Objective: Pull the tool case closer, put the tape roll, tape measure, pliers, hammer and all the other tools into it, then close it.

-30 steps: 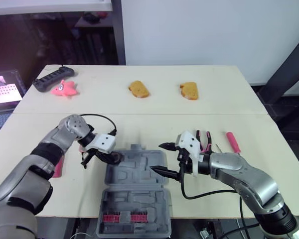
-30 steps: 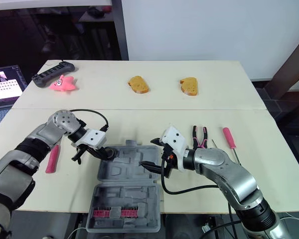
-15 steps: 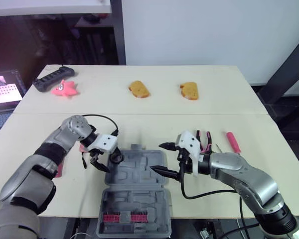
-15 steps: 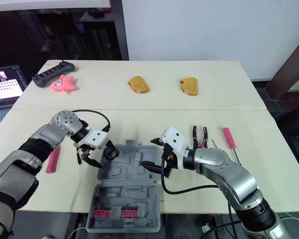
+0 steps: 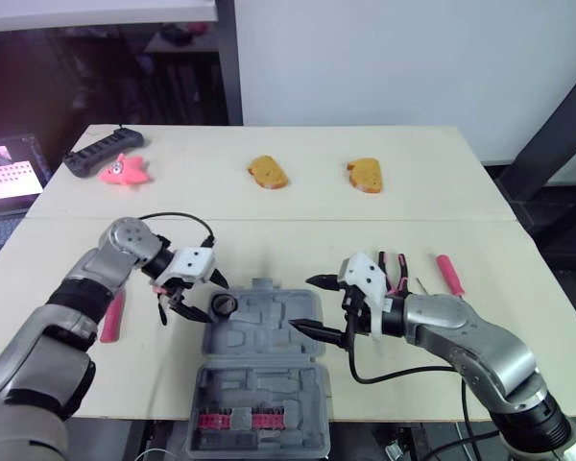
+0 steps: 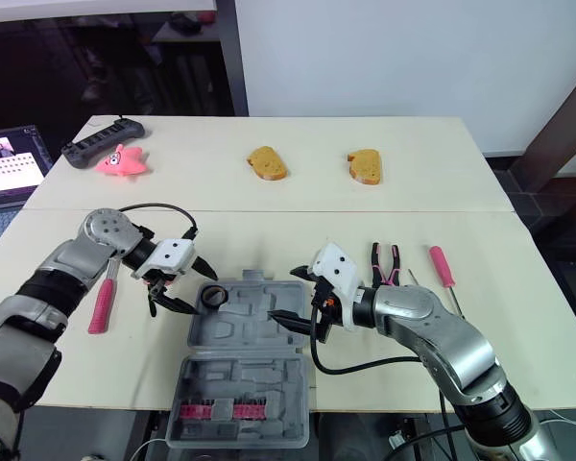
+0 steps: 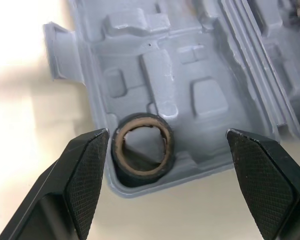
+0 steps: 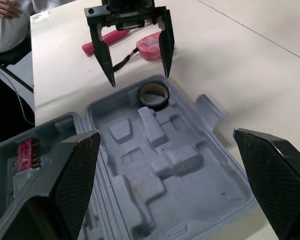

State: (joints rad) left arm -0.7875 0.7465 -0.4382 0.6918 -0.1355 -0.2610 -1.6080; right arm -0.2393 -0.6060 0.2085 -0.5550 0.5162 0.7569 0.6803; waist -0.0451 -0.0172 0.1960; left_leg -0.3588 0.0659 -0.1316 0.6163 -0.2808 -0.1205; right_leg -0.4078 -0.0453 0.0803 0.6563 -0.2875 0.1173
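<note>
Resting in the 10 o'clock corner of the open grey plastic tool case, the black tape roll was stowed. Your left gripper hung spread and empty at its 9 o'clock; your right gripper was likewise spread. A pink-handled tool lay 9 o'clock of the left gripper, axis 12-to-6, left arm nearer.

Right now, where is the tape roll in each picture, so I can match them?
Left eye view: tape roll in the far left corner of the open tool case.
Right eye view: tape roll in that same corner.
Left wrist view: tape roll in the corner pocket, ahead of the open left gripper.
Right wrist view: tape roll close by the left gripper's tips.
Shared landmark: the tool case's corner.
</note>
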